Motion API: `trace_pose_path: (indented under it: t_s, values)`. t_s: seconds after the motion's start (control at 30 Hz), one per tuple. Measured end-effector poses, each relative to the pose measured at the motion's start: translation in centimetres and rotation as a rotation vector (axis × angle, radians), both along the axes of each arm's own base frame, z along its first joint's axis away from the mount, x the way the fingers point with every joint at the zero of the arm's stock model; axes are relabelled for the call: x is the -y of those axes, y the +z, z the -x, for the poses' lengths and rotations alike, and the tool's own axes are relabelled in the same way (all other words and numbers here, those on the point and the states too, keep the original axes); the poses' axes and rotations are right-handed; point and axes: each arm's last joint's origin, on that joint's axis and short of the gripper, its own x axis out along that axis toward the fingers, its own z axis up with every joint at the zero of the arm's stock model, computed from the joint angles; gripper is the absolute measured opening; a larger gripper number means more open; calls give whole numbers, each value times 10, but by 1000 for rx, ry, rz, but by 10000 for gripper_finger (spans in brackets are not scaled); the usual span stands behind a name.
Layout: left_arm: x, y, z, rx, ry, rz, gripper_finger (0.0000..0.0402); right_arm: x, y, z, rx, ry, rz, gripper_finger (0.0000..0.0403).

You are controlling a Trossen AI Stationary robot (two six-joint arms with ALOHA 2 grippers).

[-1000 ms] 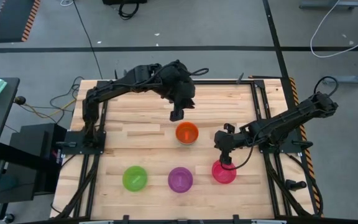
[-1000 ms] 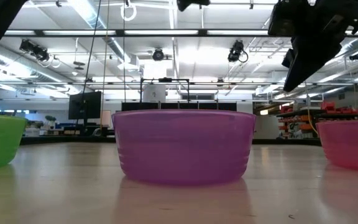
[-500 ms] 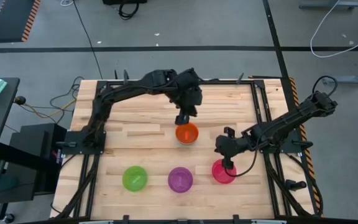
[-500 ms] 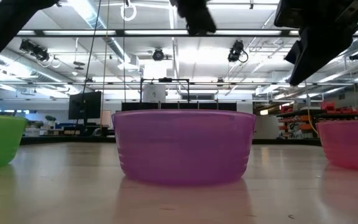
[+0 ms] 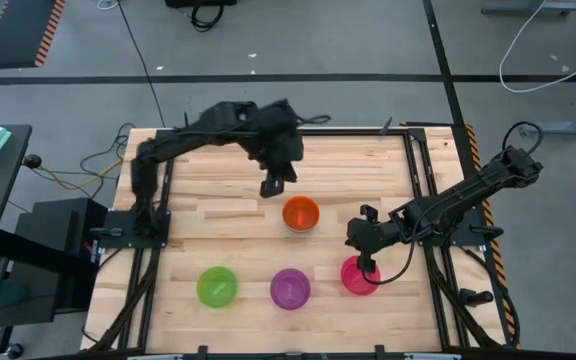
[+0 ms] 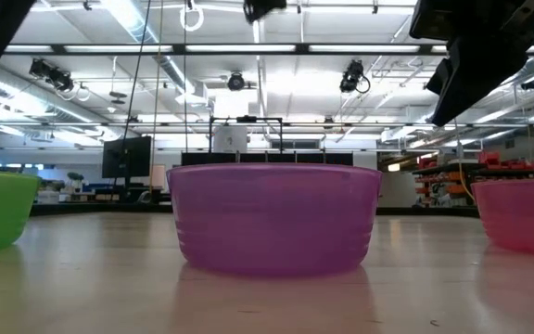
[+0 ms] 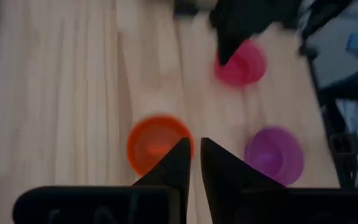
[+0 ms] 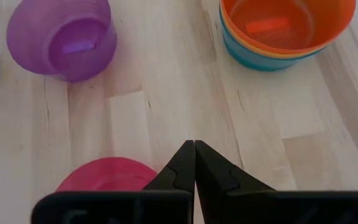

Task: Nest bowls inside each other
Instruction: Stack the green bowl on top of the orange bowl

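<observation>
A stack with the orange bowl [image 5: 301, 213] on top, nested over a yellow and a blue bowl [image 8: 288, 31], stands mid-table. Green [image 5: 217, 286], purple [image 5: 290, 288] and pink-red [image 5: 360, 277] bowls stand apart in a row near the near edge, each on its base. My left gripper [image 5: 271, 186] hangs shut above the table, just left of and beyond the stack [image 7: 157, 143]. My right gripper [image 5: 366, 262] is shut and hovers over the far rim of the pink-red bowl [image 8: 107, 174]; the low view shows it well above that bowl [image 6: 527, 215].
Wooden tabletop [image 5: 228, 215] with a black frame rail along its left and right edges [image 5: 423, 180]. Bare wood lies between the stack and the near row, and across the far half of the table. The purple bowl [image 6: 274, 218] fills the middle of the low view.
My left gripper dipped toward the orange stack, then rose and drew back toward the table's left. My right gripper eased slightly toward the near edge over the pink-red bowl. The bowls have kept their places.
</observation>
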Motion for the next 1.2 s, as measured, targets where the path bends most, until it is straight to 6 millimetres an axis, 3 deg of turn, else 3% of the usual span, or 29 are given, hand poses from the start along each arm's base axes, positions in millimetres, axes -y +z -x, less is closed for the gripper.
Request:
trace_pose_path:
  t_s: [0.2,0.37,0.53,0.7,1.2]
  values:
    - [34,63,32,343,-77,-54,45,0,0,0,1,2,2,13]
    - [67,95,44,576,-169,-66,40,0,0,0,2,2,1,13]
    - [79,104,57,599,-153,-118,39,0,0,0,3,2,0,13]
    - [69,111,95,495,86,-232,35,0,0,0,3,10,6,13]
    - [65,136,199,481,338,-272,38,0,1,-1,13,23,11,13]
